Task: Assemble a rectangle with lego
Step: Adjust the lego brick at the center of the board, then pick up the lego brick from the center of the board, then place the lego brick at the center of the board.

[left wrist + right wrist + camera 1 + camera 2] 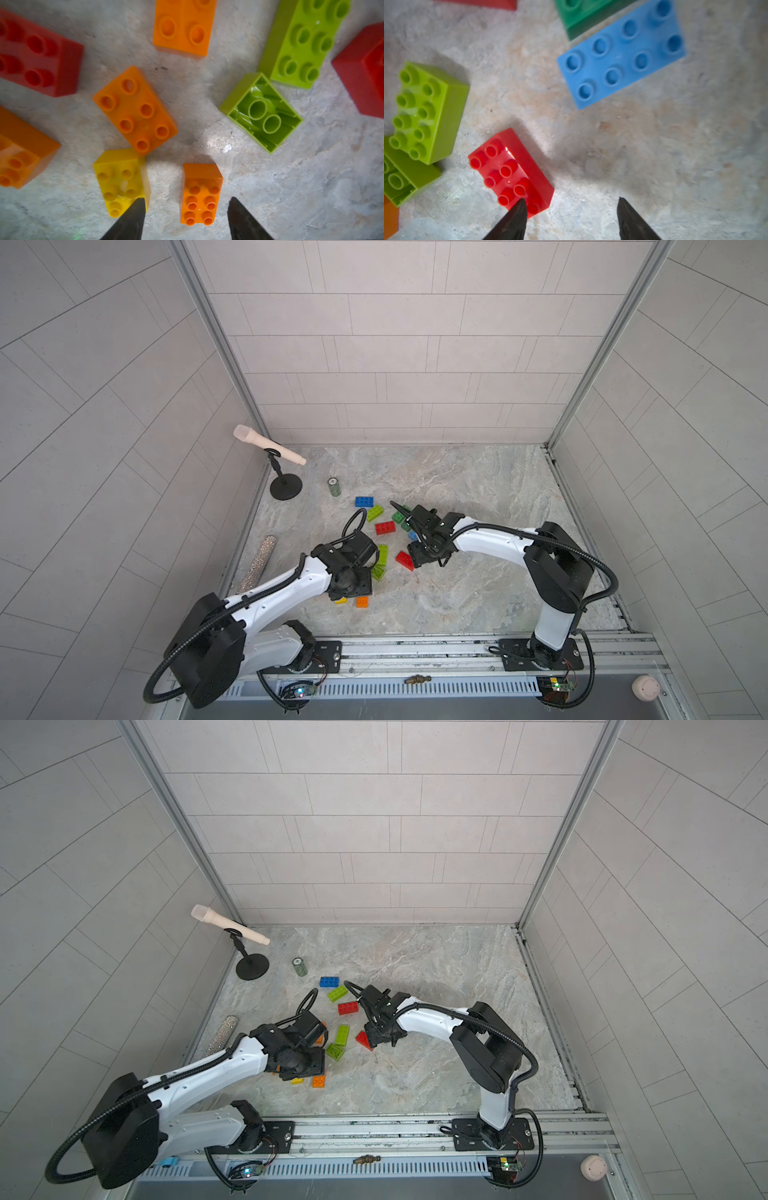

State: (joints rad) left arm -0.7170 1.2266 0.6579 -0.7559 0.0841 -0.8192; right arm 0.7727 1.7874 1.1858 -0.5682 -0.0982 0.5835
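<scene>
Lego brick [201,193], orange, between spread left gripper [187,199] jaws, untouched.

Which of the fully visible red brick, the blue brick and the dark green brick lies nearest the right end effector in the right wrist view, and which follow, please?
Measured from the right end effector, whose jaws stand apart:
1. red brick: at one fingertip, which overlaps it.
2. blue brick: farther ahead, lying flat.
3. dark green brick: just beyond the blue brick, partly out of view.
</scene>
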